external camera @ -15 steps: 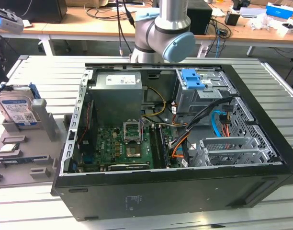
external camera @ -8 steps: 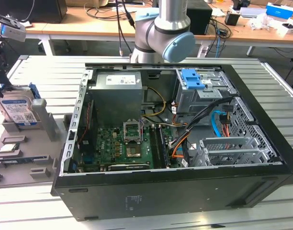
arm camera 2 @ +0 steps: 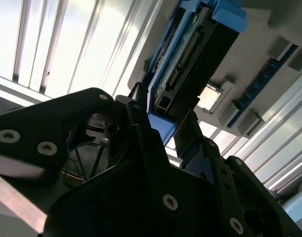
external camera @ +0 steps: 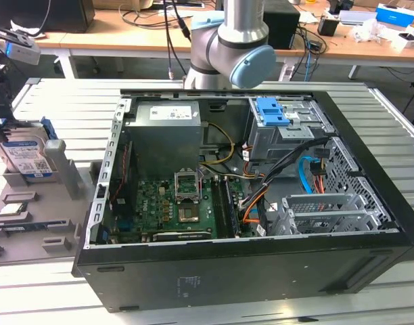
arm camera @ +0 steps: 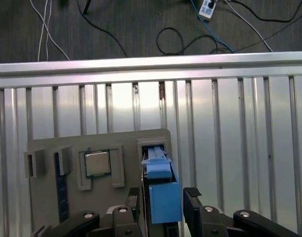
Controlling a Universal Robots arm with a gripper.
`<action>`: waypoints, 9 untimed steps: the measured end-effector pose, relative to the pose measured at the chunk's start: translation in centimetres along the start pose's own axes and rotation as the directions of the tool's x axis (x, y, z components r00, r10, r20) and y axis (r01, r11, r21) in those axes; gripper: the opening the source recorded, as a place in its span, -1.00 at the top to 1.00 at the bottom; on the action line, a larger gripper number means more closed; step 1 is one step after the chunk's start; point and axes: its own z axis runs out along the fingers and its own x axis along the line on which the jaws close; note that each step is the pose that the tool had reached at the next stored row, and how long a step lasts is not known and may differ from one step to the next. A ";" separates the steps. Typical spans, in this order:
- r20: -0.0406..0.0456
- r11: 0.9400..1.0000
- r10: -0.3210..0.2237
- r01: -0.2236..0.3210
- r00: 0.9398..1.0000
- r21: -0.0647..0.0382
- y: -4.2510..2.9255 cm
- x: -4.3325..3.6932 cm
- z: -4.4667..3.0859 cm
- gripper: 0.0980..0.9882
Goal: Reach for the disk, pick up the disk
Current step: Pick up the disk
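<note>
A slatted metal desk (external camera: 72, 101) carries an open computer case (external camera: 261, 271) and a grey holder (external camera: 65, 169), the case just beside the holder on the exterior view's right, with the arm (external camera: 234, 47) rising behind the case. The disk (external camera: 24, 157) stands on edge in a slot of the holder, its blue frame uppermost. In the first wrist view the hand (arm camera: 163, 196) hangs right over that slot, its jaws apart, one on each side of the disk and just beside the frame. I see no firm clamp. A chip (arm camera: 97, 164) lies in a recess of the holder next to the slot. By my reading the reach is done. The grip and the lift are left, since the disk sits seated in the holder.
</note>
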 end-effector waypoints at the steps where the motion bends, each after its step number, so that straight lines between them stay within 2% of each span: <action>1: 0.000 1.000 -0.005 0.005 1.000 0.000 0.00 -0.01 0.08 0.14; 9: -0.001 1.000 -0.026 0.026 1.000 0.000 -0.05 -0.03 1.45 0.14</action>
